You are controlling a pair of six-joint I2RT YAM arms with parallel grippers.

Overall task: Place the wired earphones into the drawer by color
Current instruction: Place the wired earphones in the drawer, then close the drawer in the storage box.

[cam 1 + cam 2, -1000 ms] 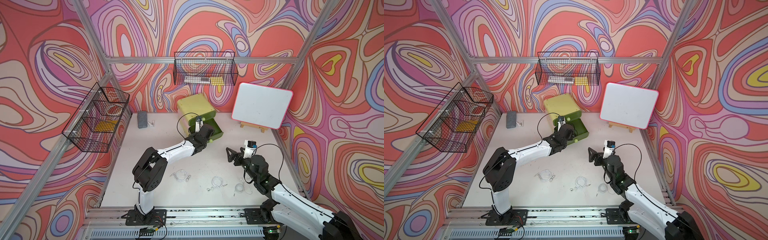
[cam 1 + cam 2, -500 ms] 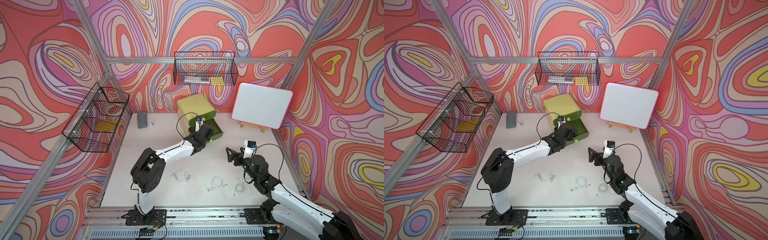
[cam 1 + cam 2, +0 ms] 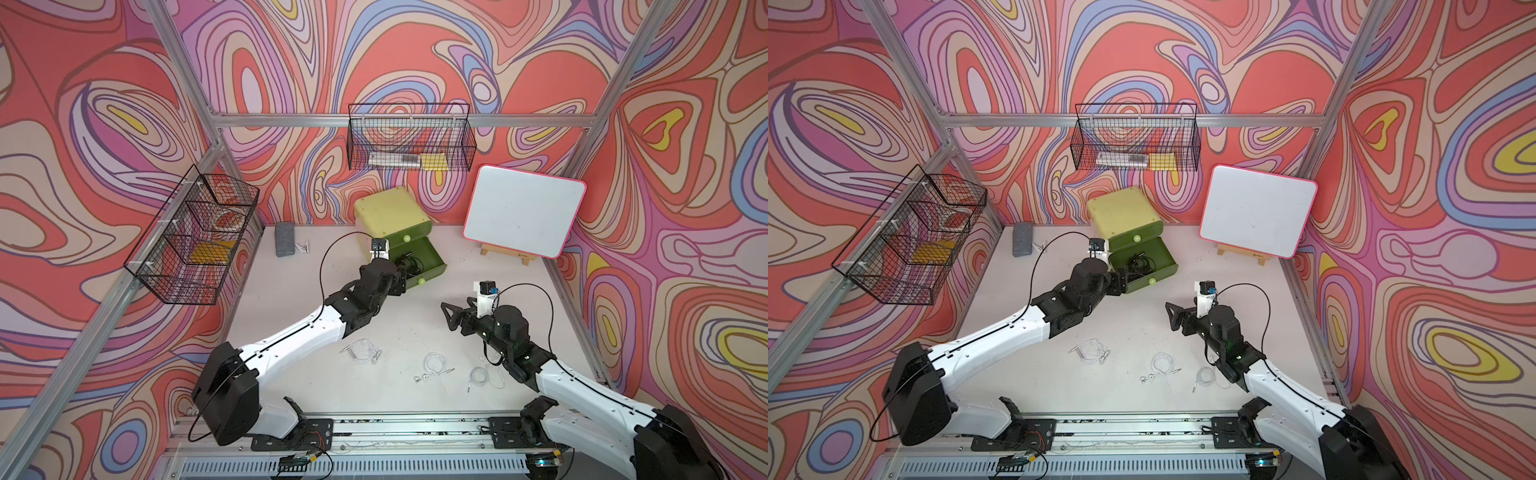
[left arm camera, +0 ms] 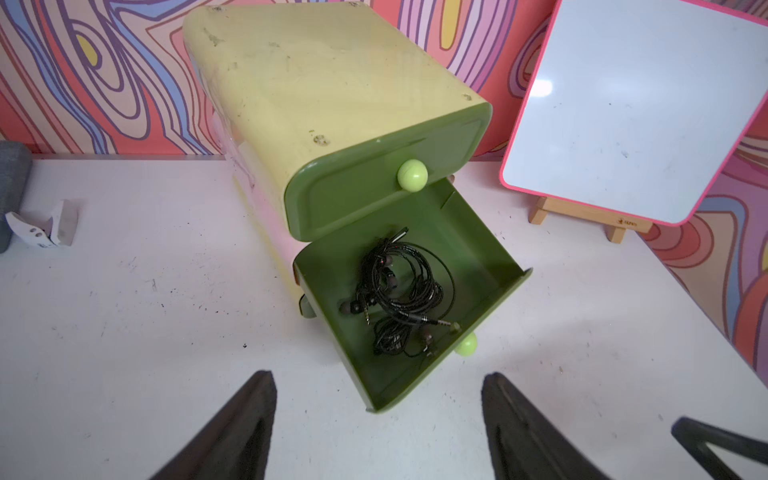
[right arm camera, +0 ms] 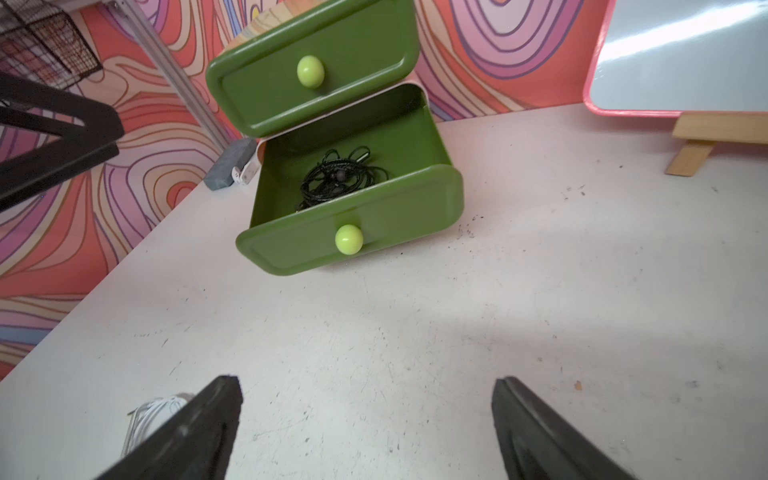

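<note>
**Both top views.** A green cabinet point(image 3: 390, 212) sits mid-frame at the back of the white surface point(image 3: 411, 320). Its lower drawer point(image 3: 1163, 258) stands pulled out, with a tangle of black earphones point(image 3: 1139, 264) inside. The left pincer point(image 3: 405, 272) hovers at the drawer's left corner, too dark here to read. The right pincer point(image 3: 451, 318) hangs right of centre, jaws spread and nothing between them. White earphones point(image 3: 361, 351) lie on the surface in the lower middle, in three separate coils.

**Left wrist view.** The lower drawer fills the centre, and the black earphones lie on its floor. The upper drawer point(image 4: 374, 183) is shut. The left pincer's fingers point(image 4: 237, 432) stand wide apart at the bottom edge, empty. The drawer's near corner shows between them.

**Right wrist view.** The cabinet is upper centre, and the black earphones are visible behind the open drawer's front panel. The right pincer's fingers point(image 5: 187, 432) are spread at the bottom edge, holding nothing. One white coil peeks out beside the lower-left finger.
</note>
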